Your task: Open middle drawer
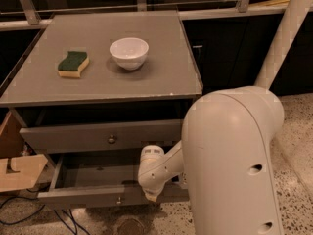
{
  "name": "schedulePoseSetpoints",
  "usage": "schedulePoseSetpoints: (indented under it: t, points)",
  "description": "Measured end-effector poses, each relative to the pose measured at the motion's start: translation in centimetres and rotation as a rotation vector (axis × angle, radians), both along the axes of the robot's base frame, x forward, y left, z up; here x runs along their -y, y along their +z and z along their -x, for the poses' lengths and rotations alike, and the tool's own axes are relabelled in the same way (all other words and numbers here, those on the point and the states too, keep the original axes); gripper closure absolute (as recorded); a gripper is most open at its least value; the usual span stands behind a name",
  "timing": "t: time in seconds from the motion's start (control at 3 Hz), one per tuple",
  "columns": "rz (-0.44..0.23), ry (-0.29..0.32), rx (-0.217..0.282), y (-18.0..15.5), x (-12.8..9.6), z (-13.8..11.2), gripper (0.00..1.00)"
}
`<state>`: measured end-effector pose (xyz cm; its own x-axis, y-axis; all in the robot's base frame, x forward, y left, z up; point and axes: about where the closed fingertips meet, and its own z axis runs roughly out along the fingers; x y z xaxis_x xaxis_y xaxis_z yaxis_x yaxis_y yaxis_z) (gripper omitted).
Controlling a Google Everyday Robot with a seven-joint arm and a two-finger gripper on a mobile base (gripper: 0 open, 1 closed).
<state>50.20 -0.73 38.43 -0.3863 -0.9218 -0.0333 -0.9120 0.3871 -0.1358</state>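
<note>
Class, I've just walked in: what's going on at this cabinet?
The robot's arm reaches down to the middle drawer, with the gripper at that drawer's front edge, beside its knob. The drawer is pulled well out; the drawer above sits further in. A sponge and a bowl rest on the cabinet top.

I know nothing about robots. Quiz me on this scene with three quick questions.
1. True or false: the middle drawer is shut flush with the cabinet.
2. Where is the green-and-yellow sponge relative to the white bowl? A) left of it B) inside it C) underneath it
3. Fill in: in the picture, the gripper sits at the middle drawer's front, to the right of its small round ____.

Key: 1 false, it is pulled out; 2 A; 3 knob.
</note>
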Motion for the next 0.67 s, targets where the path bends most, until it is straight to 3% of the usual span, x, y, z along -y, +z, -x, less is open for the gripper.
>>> schedulePoseSetpoints:
  t: [0.67]
  points:
    - [0.009,-0.024,0.018,0.28,0.71,0.9,1.0]
